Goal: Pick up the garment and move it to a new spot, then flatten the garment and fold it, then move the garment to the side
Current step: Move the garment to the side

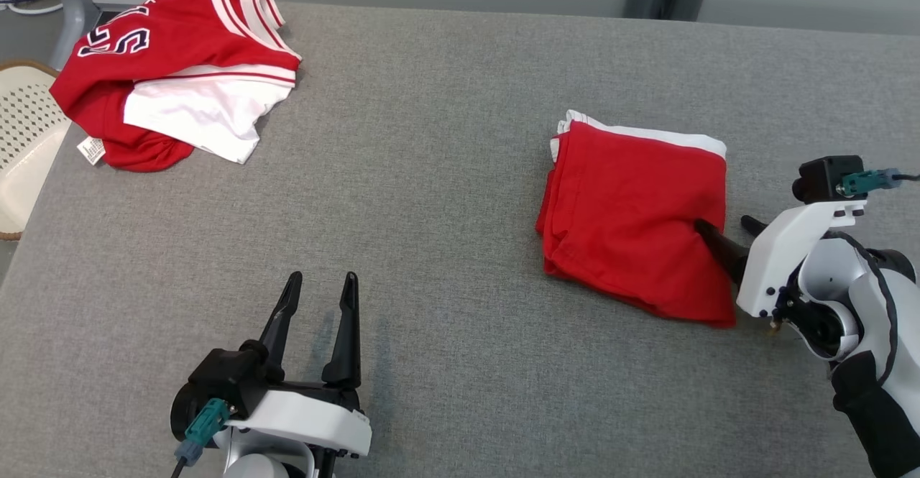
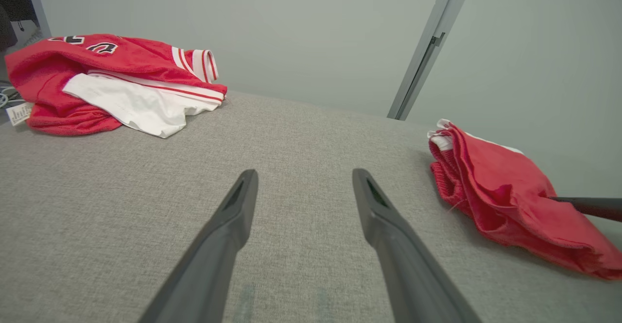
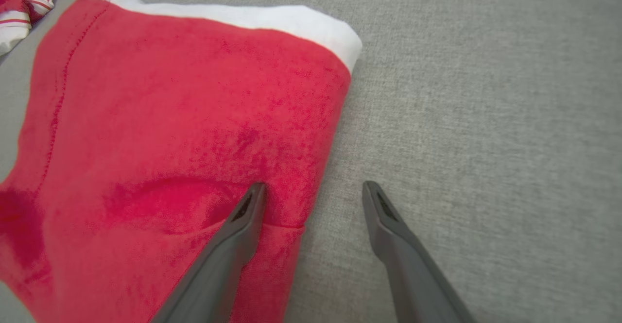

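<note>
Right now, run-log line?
folded red garment: table right | right gripper: open, one finger on garment edge | left gripper: open, empty | red-white jersey: far left, crumpled

I take this for a bare lab or test room: a wide grey fabric-covered table [image 1: 460, 176], plain pale wall panels [image 2: 291, 31] with a metal strip [image 2: 422, 53] on the far side, a perforated cream chair [image 1: 21, 140] at far left

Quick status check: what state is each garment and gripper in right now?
Red garment with white band: folded square, lying flat.
Red-and-white lettered jersey: crumpled, unfolded, far left.
Left gripper: open, empty.
Right gripper: open, one finger on the red garment's edge.
</note>
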Available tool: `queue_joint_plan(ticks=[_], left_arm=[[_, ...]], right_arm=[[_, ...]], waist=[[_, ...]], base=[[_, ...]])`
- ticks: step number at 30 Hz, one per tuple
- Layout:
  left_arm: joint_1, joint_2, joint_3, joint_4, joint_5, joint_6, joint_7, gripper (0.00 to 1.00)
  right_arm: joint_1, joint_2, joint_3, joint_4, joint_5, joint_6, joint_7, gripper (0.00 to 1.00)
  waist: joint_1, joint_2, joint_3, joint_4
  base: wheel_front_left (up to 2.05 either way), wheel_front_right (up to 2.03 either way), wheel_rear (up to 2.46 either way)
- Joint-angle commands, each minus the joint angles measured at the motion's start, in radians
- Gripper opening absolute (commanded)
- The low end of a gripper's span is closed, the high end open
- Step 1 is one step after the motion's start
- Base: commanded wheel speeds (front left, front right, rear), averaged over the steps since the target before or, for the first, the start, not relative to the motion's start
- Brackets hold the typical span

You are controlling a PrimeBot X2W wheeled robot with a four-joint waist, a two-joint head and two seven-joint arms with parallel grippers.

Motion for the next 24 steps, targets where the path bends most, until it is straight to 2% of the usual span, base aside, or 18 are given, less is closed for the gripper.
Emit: queue_joint_plan(ticks=[1,3,4,5,7,8,9,17,24], left_arm=[[-0.019,0.003,0.001,-0.005,-0.003,0.005,-0.005,1.00],[-0.021,0.003,0.002,-0.005,-0.005,0.004,-0.005,1.00],[-0.023,0.003,0.001,-0.007,-0.005,0.005,-0.005,1.00],[-0.025,0.003,0.001,-0.007,-0.006,0.007,-0.005,1.00],[-0.026,0.003,0.001,-0.012,-0.010,0.010,-0.005,1.00],[-0.026,0.003,0.002,-0.015,-0.010,0.012,-0.005,1.00],[-0.027,0.003,0.002,-0.020,-0.009,0.014,-0.005,1.00],[-0.039,0.003,0.013,-0.046,0.025,-0.004,-0.005,1.00],[-0.056,0.005,0.025,-0.054,0.063,-0.026,-0.003,1.00]], right_arm=[[-0.014,-0.004,0.016,0.011,0.024,0.000,0.015,1.00],[-0.028,-0.011,0.036,0.024,0.044,0.000,0.029,1.00],[-0.033,-0.015,0.048,0.029,0.051,0.000,0.033,0.80],[-0.037,-0.015,0.057,0.034,0.058,0.000,0.035,0.45],[-0.050,-0.020,0.075,0.041,0.066,0.000,0.027,0.24],[-0.059,-0.024,0.083,0.044,0.066,0.000,0.015,0.05],[-0.067,-0.028,0.088,0.047,0.070,0.000,0.006,0.00],[-0.115,-0.056,0.123,0.060,0.081,0.000,-0.062,0.00],[-0.163,-0.067,0.145,0.074,0.086,0.000,-0.126,0.00]], waist=[[0.0000,0.0000,0.011,0.010],[0.0000,0.0000,0.015,0.014],[0.0000,0.0000,0.017,0.015],[0.0000,0.0000,0.019,0.015],[0.0000,0.0000,0.021,0.014],[0.0000,0.0000,0.022,0.013],[0.0000,0.0000,0.024,0.011],[0.0000,0.0000,0.047,-0.042],[0.0000,0.0000,0.075,-0.187]], base=[[0.00,0.00,0.00],[0.00,0.00,0.00],[0.00,0.00,0.00],[0.00,0.00,0.00],[0.00,0.00,0.00],[0.00,0.00,0.00],[0.00,0.00,0.00],[0.00,0.00,0.00],[0.00,0.00,0.00]])
